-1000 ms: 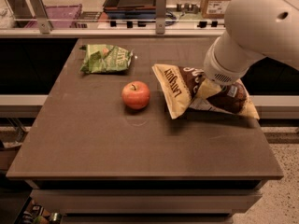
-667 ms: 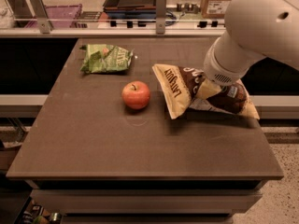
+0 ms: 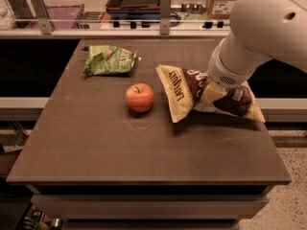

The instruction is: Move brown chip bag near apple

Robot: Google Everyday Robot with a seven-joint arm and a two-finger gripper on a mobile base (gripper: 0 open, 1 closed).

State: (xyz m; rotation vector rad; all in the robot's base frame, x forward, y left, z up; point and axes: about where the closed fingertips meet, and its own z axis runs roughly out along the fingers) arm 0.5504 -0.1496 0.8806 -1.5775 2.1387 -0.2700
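Gripper (image 3: pixel 210 86) sits at brown chip bag (image 3: pixel 184 89) mid-crease (grip hidden, cannot tell); I'd make sure it's released beside apple, then back away.

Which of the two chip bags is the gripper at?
The brown chip bag, beside the apple; the gripper meets its middle. The green chip bag lies apart, untouched.
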